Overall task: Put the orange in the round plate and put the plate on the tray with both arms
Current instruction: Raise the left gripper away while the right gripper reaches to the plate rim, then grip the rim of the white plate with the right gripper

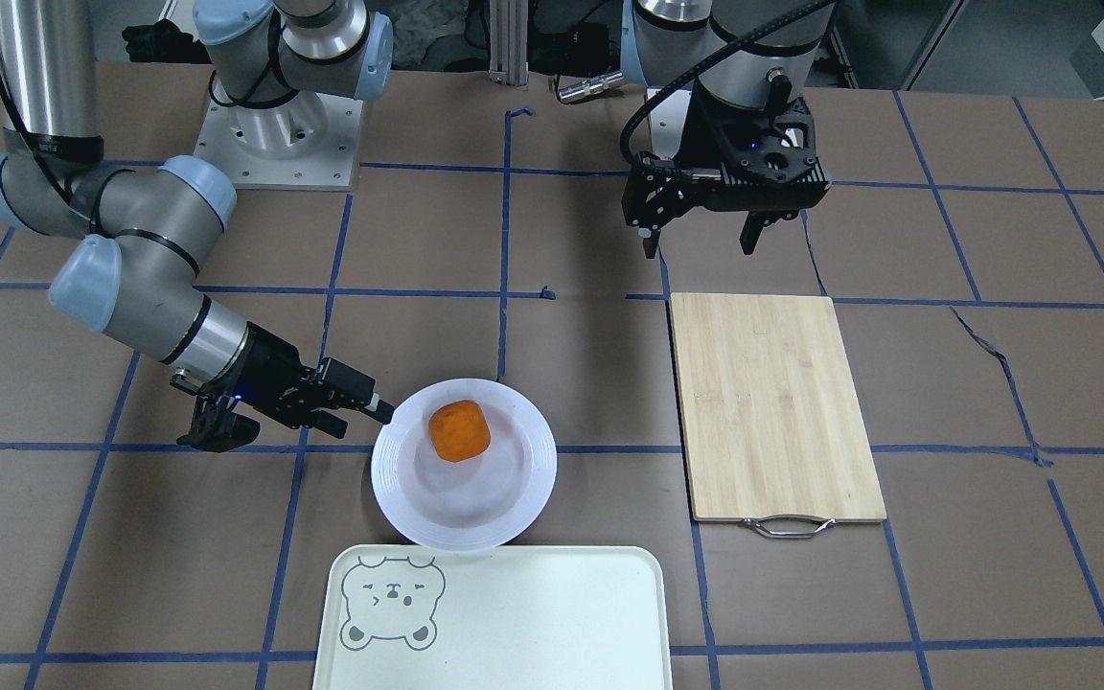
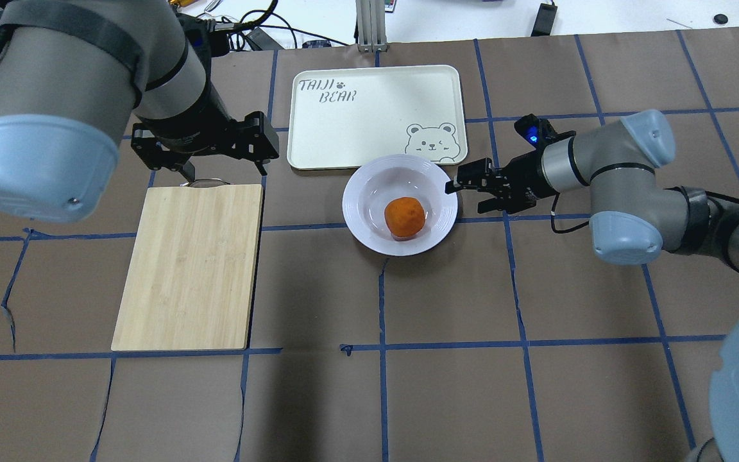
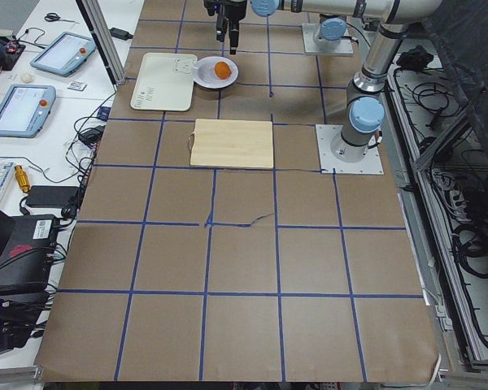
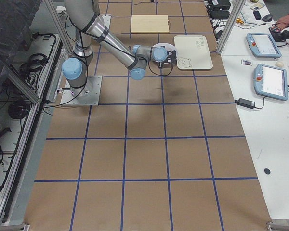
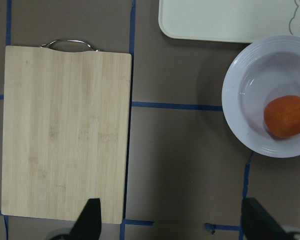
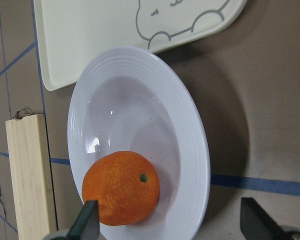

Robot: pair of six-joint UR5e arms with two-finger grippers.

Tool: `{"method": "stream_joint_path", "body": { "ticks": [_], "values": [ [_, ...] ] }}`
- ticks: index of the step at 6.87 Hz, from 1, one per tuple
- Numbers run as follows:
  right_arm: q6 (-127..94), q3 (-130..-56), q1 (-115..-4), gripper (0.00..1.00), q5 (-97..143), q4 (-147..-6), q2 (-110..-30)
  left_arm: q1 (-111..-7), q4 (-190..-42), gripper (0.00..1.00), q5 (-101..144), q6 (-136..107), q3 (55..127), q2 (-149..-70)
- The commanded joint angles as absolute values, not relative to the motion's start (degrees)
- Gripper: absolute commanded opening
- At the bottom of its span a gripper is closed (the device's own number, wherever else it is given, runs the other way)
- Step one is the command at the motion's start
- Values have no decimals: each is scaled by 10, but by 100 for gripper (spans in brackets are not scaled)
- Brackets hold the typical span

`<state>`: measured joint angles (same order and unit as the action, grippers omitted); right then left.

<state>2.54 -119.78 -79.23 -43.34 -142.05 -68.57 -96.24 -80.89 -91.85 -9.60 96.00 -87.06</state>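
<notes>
Counter [image 2: 536, 289] gridded with blue tape [image 2: 383, 398], bamboo cutting board [image 2: 190, 266] laid beside the tray [image 2: 369, 115], round plate [image 2: 363, 192] set just beside the tray's bear corner, left fingers [image 1: 751, 235] spread empty, raised near the board, right fingers [image 2: 472, 178] spread empty at the plate's rim, orange [image 2: 405, 218] seated in the plate

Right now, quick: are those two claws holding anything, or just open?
Left claw: open, holding nothing.
Right claw: open, holding nothing, beside the round plate.
</notes>
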Motion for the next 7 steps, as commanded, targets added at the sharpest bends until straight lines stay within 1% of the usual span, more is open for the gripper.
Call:
{"method": "stream_joint_path", "body": {
  "ticks": [1, 3, 4, 5, 6, 7],
  "values": [
    [57, -1207, -792, 100, -380, -1443, -647, -914, -830, 100, -914, -27, 942, -868],
    [76, -1207, -793, 100, -347, -1473, -610, -917, -850, 100, -914, -31, 907, -882],
    [75, -1208, -794, 99, -345, -1473, -609, -917, -863, 100, -914, -34, 901, -884],
    [74, -1207, -798, 91, -331, -1472, -609, -921, -864, 100, -913, -88, 896, -888],
    [74, -1208, -798, 75, -312, -1467, -606, -931, -864, 100, -914, -97, 894, -891],
    [74, -1207, -798, 54, -310, -1467, -606, -934, -864, 100, -914, -97, 894, -894]
  ]
}}
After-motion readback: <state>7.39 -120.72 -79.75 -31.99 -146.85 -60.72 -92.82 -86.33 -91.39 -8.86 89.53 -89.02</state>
